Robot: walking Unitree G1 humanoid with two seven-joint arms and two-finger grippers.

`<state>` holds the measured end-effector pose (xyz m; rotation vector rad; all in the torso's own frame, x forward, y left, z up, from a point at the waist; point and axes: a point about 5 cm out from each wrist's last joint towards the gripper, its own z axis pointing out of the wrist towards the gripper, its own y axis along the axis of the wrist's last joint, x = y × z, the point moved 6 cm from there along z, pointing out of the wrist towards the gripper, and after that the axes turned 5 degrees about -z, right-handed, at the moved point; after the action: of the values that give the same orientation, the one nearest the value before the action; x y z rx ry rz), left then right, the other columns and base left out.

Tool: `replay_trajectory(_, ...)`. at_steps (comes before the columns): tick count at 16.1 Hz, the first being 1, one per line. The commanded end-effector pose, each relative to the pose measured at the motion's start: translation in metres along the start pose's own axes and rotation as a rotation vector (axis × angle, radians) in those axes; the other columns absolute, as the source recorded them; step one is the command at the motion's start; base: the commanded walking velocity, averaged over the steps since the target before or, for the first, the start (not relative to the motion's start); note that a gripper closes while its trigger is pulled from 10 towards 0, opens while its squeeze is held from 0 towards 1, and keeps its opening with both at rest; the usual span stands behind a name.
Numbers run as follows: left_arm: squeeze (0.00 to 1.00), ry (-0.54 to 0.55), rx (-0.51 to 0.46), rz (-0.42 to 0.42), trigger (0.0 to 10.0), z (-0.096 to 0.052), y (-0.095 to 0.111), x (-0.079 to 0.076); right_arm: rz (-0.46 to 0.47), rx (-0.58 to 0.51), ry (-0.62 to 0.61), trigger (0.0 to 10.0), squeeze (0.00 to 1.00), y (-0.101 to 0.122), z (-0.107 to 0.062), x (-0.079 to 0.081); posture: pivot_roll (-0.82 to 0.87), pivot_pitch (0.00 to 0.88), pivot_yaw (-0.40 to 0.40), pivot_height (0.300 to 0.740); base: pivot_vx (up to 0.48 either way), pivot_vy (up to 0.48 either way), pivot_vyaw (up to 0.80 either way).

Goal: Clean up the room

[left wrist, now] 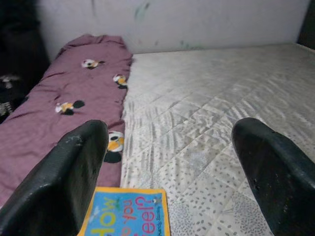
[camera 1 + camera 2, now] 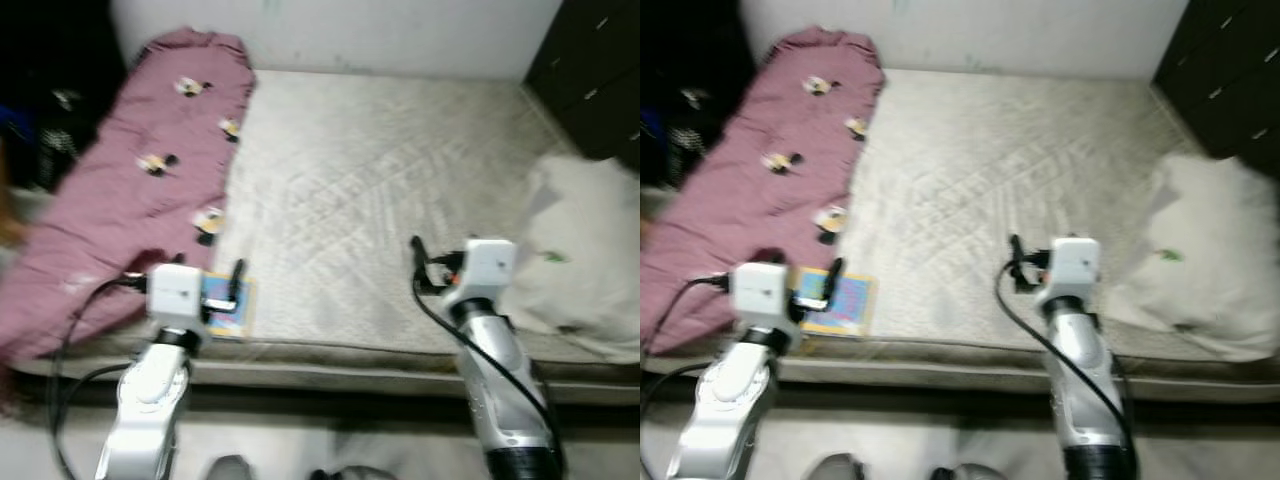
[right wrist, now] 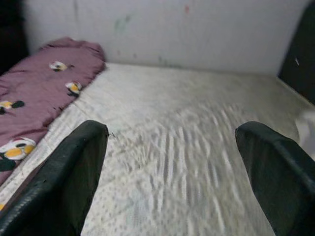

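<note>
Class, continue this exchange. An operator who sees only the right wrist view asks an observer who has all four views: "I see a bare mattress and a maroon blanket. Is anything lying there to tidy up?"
Observer: Yes. A blue and yellow book lies at the front left corner of the mattress, beside the maroon blanket.
Operator: Where is the left hand?
Observer: The left hand is open and poised above the book's near edge.
Operator: What is the white patch at the edge of my picture?
Observer: A white pillow, lying on the mattress's right side, to the right of the right hand.
</note>
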<state>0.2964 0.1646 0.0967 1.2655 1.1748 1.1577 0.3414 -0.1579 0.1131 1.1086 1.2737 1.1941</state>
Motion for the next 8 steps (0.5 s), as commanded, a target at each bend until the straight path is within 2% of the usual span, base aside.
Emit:
replay_trajectory(1,0.0,0.025,-0.023,0.006,10.0,-0.0034,0.0057,0.0027,-0.007,0.021,0.02,10.0,0.0,-0.0047,0.0027,0.0031,0.04,0.038,-0.11,0.74,0.0,0.0,0.0)
replay_trajectory(4,0.0,0.037,-0.02,0.004,10.0,-0.0065,0.0043,0.0032,-0.007,0.016,0.034,10.0,0.0,-0.0021,0.0069,0.0062,0.04,0.041,-0.118,0.74,0.0,0.0,0.0)
replay_trajectory(8,0.0,0.02,-0.02,0.008,10.0,-0.0034,0.0045,0.001,-0.012,0.023,0.027,10.0,0.0,-0.0055,0.0017,0.003,0.02,0.043,-0.104,0.74,0.0,0.0,0.0)
